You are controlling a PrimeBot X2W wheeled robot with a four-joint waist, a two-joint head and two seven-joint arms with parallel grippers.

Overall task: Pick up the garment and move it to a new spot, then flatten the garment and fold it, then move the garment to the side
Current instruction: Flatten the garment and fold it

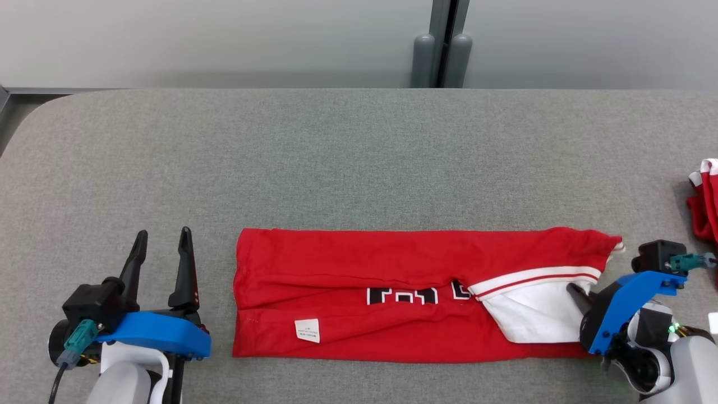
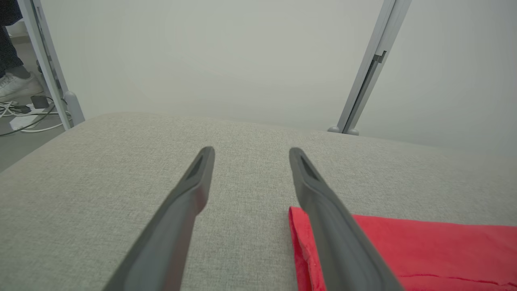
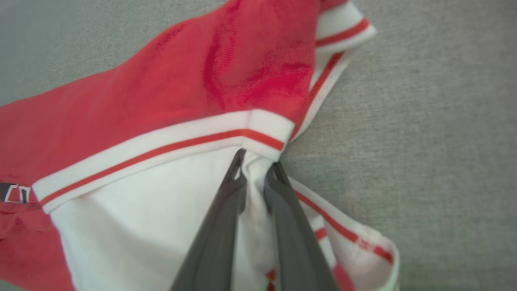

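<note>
The garment [image 1: 392, 264] is a red shirt with white trim and black lettering, folded into a long strip across the near half of the grey table [image 1: 336, 146]. My right gripper [image 1: 578, 293] is at the strip's right end. In the right wrist view the right gripper [image 3: 258, 158] is shut on a bunch of the garment's white cloth [image 3: 141, 202], just under the striped collar band. My left gripper [image 1: 162, 233] stands open a little left of the strip's left end, with nothing between its fingers. In the left wrist view the left gripper [image 2: 250, 151] has the garment's red corner [image 2: 424, 242] beside its right finger.
Another red and white cloth [image 1: 705, 202] lies at the table's right edge. Grey partition posts [image 1: 443, 56] stand behind the far edge. Beyond the table's left corner are a person's shoe [image 2: 14, 85] and cables [image 2: 24, 117] on the floor.
</note>
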